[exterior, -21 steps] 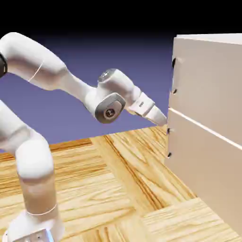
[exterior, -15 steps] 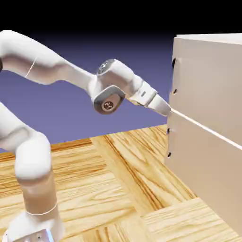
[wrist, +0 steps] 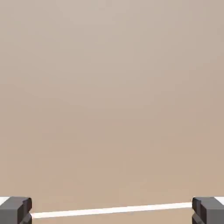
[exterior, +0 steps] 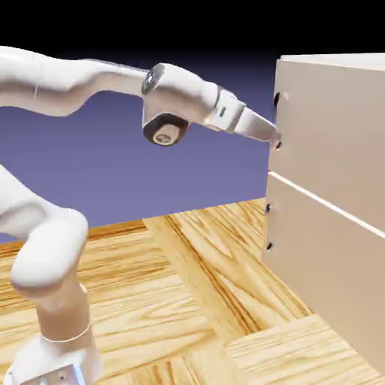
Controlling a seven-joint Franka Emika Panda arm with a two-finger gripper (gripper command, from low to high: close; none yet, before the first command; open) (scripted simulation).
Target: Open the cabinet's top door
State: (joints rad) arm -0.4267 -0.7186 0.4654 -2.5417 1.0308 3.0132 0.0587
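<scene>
Presently, the gripper (wrist: 112, 211) stands open with nothing between its fingertips, close to the front edge of the top door (exterior: 331, 128), the upper beige panel of the cabinet (exterior: 323, 248), near the lower mount of its handle (exterior: 279, 99); contact cannot be determined. Good practice in what appears to be the approach calls for aligning the fingers astride the bar before closing, then drawing back smoothly along the door's swing. The seam (wrist: 112, 210) runs between the fingertips in the hand view, warranting care against snagging, while open room lies on the arm's side for withdrawal.
</scene>
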